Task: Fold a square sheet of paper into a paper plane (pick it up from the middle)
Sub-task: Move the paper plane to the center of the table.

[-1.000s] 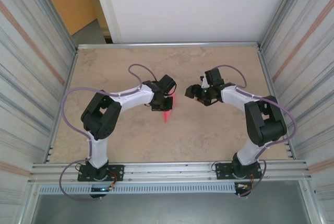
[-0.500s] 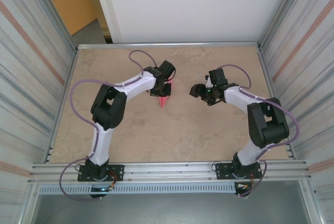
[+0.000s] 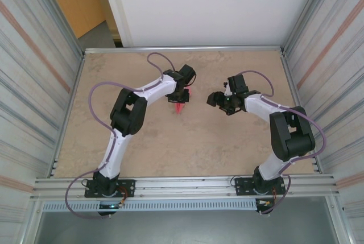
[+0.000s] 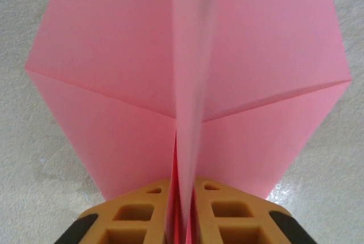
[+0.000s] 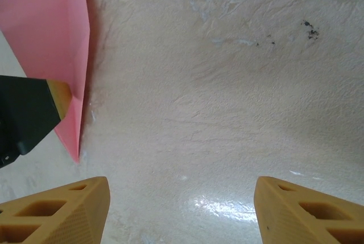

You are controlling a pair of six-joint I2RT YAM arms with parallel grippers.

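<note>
The left gripper [image 4: 182, 195] pinched the centre fold of the pink paper plane [image 4: 187, 85] near the middle of the table [image 3: 170, 153]. The plane's long axis ran straight out from the fingers. The right gripper [image 5: 181, 198] stood open and empty, off the plane's right side.

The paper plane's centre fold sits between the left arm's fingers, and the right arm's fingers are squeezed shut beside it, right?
Not shut: the right wrist view shows the right gripper open, fingers wide apart. The paper plane does have its centre fold between the fingers of the left gripper.
</note>
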